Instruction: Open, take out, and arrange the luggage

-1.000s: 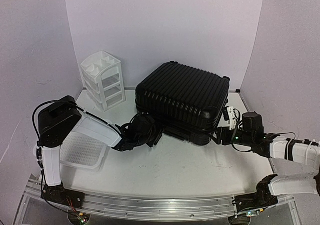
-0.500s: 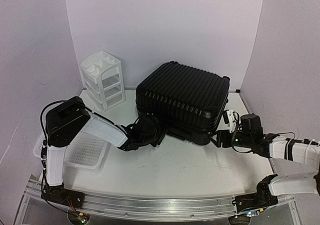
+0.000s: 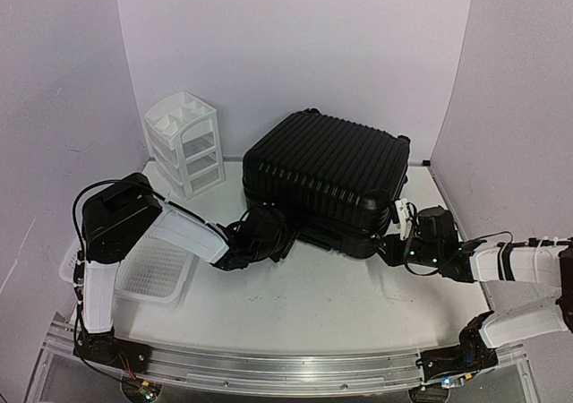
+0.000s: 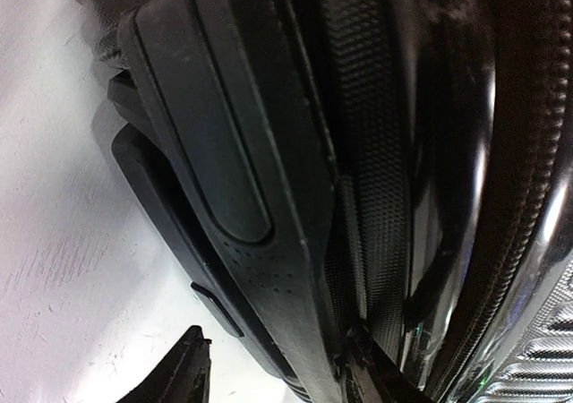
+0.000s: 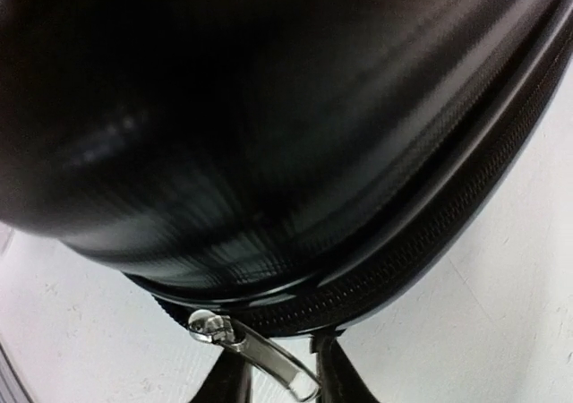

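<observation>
**Ana:** Since a second ago the right arm [image 3: 501,264] has come down a little at the front right corner of the suitcase [image 3: 327,166]. The left arm [image 3: 179,233] has moved about as much.

**Ben:** Where is the suitcase?

**Ana:** It lies flat and closed on the table [image 3: 340,304], toward the back, just right of the white drawer unit [image 3: 185,143]. A white basket [image 3: 152,273] sits at the near left.

**Ben:** And the right fingers [image 5: 338,381]?

**Ana:** They are narrow, and the metal zipper pull [image 5: 255,354] lies between them, below the zipper line. Whether they really pinch it, I cannot tell.

**Ben:** The left fingers [image 4: 183,376]?

**Ana:** They are at the front left of the suitcase, low, beside the black handle [image 4: 224,125]. They stand half apart, one tip over bare table, the other close against the shell. They grip nothing.
</observation>
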### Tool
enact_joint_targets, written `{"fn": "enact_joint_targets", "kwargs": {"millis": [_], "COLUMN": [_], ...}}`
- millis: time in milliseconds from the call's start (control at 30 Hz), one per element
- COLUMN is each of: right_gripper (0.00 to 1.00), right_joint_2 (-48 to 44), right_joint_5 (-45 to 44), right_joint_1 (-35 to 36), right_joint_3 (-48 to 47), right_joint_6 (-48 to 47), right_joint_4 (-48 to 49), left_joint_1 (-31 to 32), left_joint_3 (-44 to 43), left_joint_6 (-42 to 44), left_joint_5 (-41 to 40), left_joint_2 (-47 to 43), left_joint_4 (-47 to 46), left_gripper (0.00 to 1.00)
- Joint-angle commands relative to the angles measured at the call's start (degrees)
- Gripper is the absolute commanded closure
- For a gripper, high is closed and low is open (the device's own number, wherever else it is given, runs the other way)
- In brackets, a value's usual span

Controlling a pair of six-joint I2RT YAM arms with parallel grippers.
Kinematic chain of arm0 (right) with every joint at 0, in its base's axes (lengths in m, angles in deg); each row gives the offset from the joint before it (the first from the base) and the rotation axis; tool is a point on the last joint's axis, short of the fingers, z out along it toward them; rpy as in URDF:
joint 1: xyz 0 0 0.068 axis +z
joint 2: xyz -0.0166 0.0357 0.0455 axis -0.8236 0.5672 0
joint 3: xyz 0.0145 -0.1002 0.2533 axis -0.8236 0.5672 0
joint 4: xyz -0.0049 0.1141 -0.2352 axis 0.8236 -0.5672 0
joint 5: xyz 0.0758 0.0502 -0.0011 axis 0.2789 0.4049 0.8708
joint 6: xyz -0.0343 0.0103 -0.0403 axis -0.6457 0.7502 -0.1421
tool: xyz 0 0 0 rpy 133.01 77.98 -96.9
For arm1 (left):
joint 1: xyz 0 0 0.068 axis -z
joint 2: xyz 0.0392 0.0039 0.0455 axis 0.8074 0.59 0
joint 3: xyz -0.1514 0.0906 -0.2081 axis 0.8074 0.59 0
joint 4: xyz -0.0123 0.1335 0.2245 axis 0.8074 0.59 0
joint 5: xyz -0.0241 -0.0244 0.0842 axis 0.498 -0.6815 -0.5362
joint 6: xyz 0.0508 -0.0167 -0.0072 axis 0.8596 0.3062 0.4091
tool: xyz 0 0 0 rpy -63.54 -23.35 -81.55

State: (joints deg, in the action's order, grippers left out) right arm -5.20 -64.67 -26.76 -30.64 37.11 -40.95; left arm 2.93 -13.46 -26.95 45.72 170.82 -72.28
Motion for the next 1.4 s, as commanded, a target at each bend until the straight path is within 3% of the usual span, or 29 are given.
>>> {"fn": "enact_joint_targets", "kwargs": {"millis": [0,100,233,433,533,700,767,967,1067,1267,1367], "right_gripper": [0.97,1.00,1.00,1.00,1.00,1.00,1.00,1.00,1.00,1.00,1.00], "right_joint_2": [-0.8,-2.2,-3.7,-6.6,-8.2,-9.9,-11.6,-13.4,-12.6,-5.1,-2.5], "right_joint_5": [-3.5,-0.9,3.1,1.8,-4.1,-22.5,-26.2,-20.4,-16.1,2.1,7.3], "right_joint_1": [0.4,0.4,1.2,3.0,3.2,3.1,3.0,0.2,-4.8,-18.0,-21.1], "right_joint_3": [-1.1,-0.8,0.2,0.3,-2.0,-7.7,-8.0,-8.2,-9.8,-14.5,-15.9], "right_joint_6": [-0.4,-0.6,-0.9,-1.5,-2.0,-2.2,-5.1,-23.7,-27.2,-33.3,-34.5], "right_joint_4": [7.2,6.5,7.4,4.5,-3.6,-22.0,-24.1,-22.5,-23.0,-22.9,-22.8], "left_joint_1": [-0.6,-0.6,-0.6,-0.6,-0.7,-2.1,-2.9,-4.1,-4.1,-4.2,-4.9], "left_joint_3": [-1.7,-2.4,-3.8,-5.2,-5.2,-2.7,-1.4,2.2,4.0,9.1,11.5], "left_joint_6": [0.2,-0.3,-0.4,-0.5,0.9,3.0,3.5,5.1,5.4,8.0,8.9], "left_joint_5": [-1.0,0.1,0.7,-2.5,-5.6,-9.2,-9.7,-10.3,-9.5,-8.9,-9.1], "left_joint_2": [-0.6,-1.0,-0.6,1.1,1.2,0.2,-0.3,-3.5,-5.6,-11.5,-14.4], "left_joint_4": [0.3,0.3,0.4,0.3,0.4,0.4,0.4,0.4,0.6,1.7,3.5], "left_gripper": [0.47,0.39,0.39,0.52,0.62,0.79,0.86,0.97,1.00,1.00,1.00]}}
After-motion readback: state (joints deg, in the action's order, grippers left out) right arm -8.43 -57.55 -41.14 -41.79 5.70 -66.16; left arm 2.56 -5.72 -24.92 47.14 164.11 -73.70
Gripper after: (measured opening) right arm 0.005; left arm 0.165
